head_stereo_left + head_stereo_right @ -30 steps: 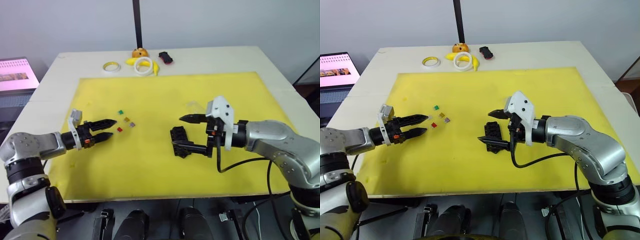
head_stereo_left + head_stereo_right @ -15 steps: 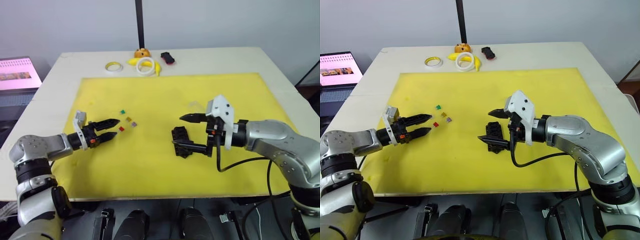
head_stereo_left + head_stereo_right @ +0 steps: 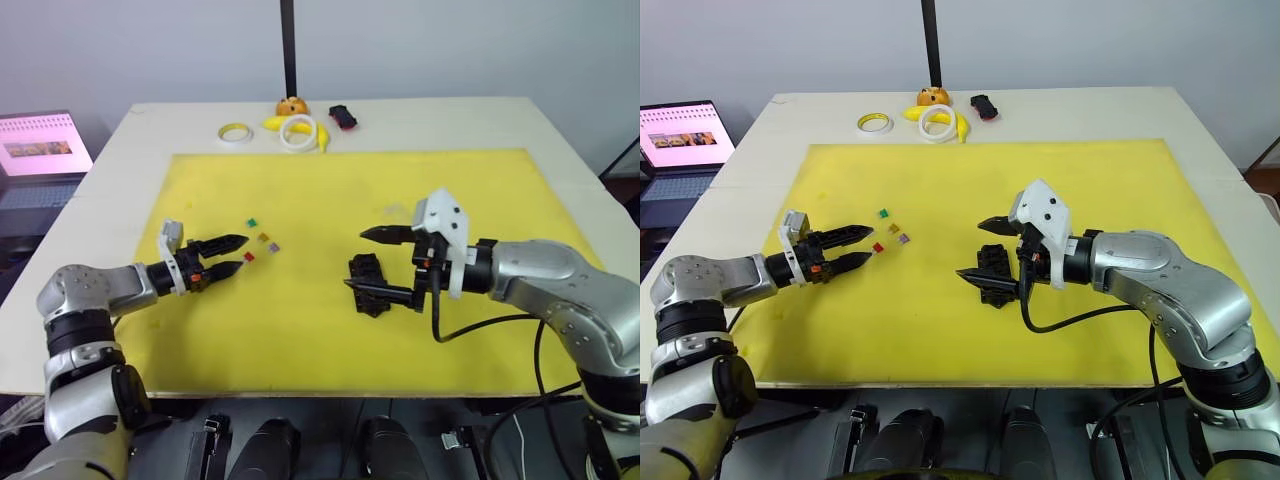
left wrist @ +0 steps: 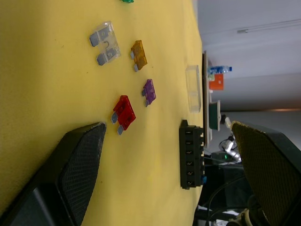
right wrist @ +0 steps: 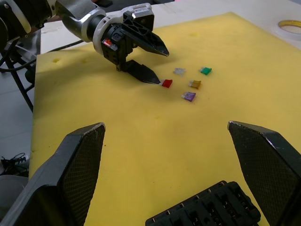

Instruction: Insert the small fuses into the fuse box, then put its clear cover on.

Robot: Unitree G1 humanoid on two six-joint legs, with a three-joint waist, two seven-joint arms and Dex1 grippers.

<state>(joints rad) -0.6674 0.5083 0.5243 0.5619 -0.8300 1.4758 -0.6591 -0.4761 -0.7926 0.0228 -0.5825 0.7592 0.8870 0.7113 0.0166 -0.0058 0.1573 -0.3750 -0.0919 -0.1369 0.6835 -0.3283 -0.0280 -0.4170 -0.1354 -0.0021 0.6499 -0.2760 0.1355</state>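
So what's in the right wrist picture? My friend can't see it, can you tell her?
The left gripper reaches with open jaws toward a red fuse on a yellow mat. Purple, orange, clear and green fuses lie nearby, and the black fuse box sits closest to the camera.

A pale table (image 3: 90, 215) carried a yellow mat (image 3: 330, 200) over most of its top. At its 12 o'clock edge lay two tape rings (image 3: 236, 132), a banana (image 3: 275, 123), an orange object (image 3: 291, 105) and a black-and-red object (image 3: 343, 117).
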